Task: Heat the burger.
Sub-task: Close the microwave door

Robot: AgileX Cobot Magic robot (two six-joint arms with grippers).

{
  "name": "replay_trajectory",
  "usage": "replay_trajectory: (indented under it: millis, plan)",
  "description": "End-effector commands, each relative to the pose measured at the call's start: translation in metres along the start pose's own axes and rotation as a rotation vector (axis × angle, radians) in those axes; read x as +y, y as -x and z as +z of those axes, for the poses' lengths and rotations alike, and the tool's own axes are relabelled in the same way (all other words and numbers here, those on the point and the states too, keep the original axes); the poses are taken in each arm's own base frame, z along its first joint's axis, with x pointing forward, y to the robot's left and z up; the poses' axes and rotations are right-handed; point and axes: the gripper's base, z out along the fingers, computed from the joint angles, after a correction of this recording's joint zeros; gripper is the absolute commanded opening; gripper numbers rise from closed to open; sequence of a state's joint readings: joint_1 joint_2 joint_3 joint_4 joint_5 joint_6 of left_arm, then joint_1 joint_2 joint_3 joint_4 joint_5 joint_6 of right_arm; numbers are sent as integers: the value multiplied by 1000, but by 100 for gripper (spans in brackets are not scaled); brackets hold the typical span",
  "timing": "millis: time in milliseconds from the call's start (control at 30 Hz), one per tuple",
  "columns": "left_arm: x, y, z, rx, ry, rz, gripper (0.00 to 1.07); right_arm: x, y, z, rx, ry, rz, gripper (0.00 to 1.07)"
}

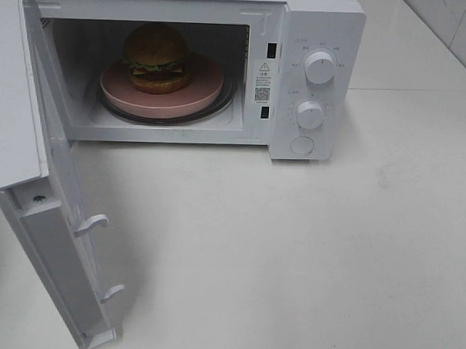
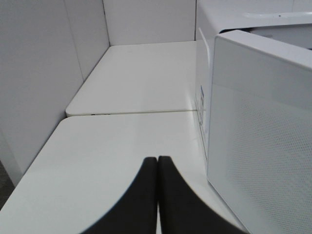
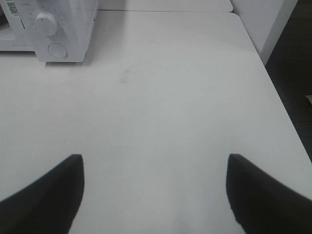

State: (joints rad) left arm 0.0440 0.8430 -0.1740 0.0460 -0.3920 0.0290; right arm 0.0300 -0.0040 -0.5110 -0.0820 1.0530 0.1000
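Note:
The burger (image 1: 156, 57), brown bun with a green lettuce edge, sits on a pink plate (image 1: 198, 96) on the glass turntable inside the white microwave (image 1: 321, 24). The microwave's door (image 1: 32, 173) stands swung wide open at the left. Neither arm shows in the exterior high view. In the left wrist view my left gripper (image 2: 158, 163) is shut with nothing between its fingers, hovering over the white table beside the door's outer face (image 2: 263, 136). My right gripper (image 3: 156, 163) is open and empty above the table, some way in front of the microwave's control panel (image 3: 58, 29).
The microwave has two round knobs (image 1: 320, 68) and a round button (image 1: 301, 145) on its right panel. White walls (image 2: 44, 73) close off the table's left side. The table's right edge (image 3: 278, 97) drops off to a dark floor.

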Motion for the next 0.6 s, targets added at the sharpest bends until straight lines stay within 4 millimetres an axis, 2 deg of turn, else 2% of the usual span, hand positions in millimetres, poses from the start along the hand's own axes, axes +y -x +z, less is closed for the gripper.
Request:
replay_trajectory:
  millis: [33, 267, 600]
  plan:
    - [-6, -4, 9, 0, -63, 4, 0, 0, -1, -3, -36, -4, -4, 76]
    - [-21, -18, 31, 25, -229, -53, 0, 0, -1, -3, -36, -4, -4, 76]
    - [-36, -27, 46, 15, -379, -38, 0, 0, -1, -3, -36, -4, -4, 76]
